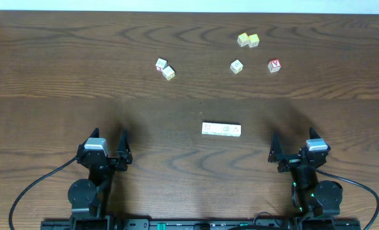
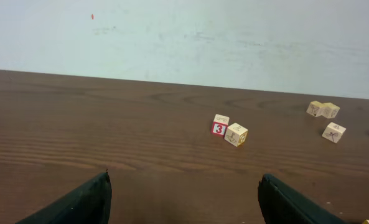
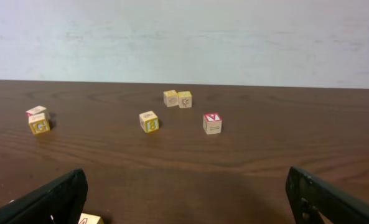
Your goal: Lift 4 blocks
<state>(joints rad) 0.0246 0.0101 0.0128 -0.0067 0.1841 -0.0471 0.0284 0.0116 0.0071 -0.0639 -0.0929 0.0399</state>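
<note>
I hold the left gripper (image 1: 110, 135) and right gripper (image 1: 291, 137) with fingers apart and empty at the near edge of the tabletop (image 1: 61, 76). The blocks (image 1: 221, 129) lie in one touching row between them, toward the centre.

Hazard, in my judgement: an uneven endwise squeeze may buckle the row.

Loose cubes (image 1: 243, 39) sit toward the far edge. The surface is dark wood, with a pale wall (image 2: 184, 37) behind.

One cube (image 2: 219, 129) shows a white 3 on red; other marks unreadable.
</note>
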